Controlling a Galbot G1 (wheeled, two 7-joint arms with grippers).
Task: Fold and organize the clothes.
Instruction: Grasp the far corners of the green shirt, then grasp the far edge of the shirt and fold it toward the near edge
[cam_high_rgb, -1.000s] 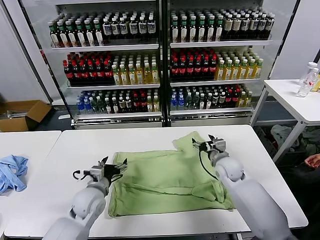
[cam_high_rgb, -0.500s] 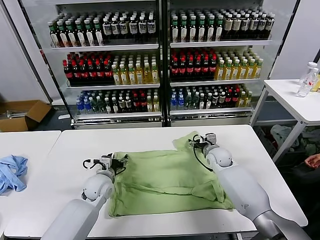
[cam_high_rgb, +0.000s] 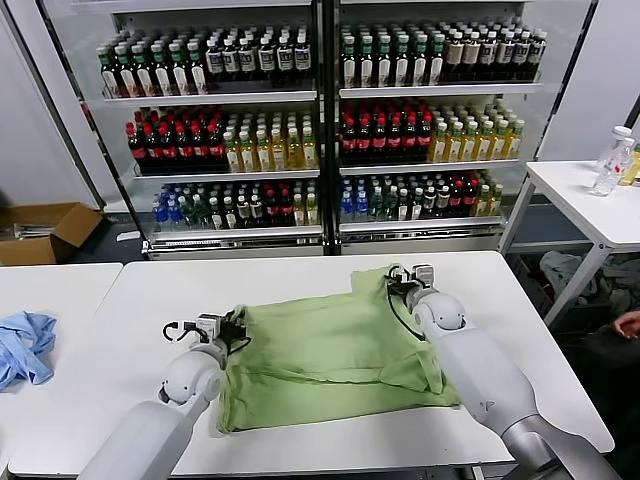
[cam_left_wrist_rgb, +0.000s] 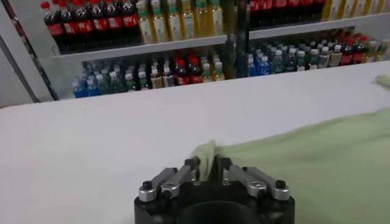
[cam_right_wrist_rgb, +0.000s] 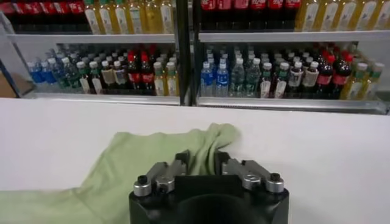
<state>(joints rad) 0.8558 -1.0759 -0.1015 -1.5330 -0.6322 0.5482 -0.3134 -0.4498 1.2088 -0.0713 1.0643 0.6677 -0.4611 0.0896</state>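
Lying flat mid-table (cam_high_rgb: 150, 290): green shirt (cam_high_rgb: 320, 350), plain side up. Left gripper (cam_left_wrist_rgb: 207, 165) clenched on its far left corner; right gripper (cam_right_wrist_rgb: 202, 161) clenched on its far right sleeve edge. Blue garment (cam_high_rgb: 25, 345) on adjacent table, well apart. Bottle shelves (cam_high_rgb: 320, 90) behind.

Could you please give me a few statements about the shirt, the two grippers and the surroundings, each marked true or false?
1. The left gripper pinches an edge of the green shirt. True.
2. The right gripper hangs open above bare table. False: its fingers are closed on shirt fabric.
3. The shirt lies on the white table. True.
4. The blue garment lies on top of the shirt. False: it lies apart, on the neighbouring table.
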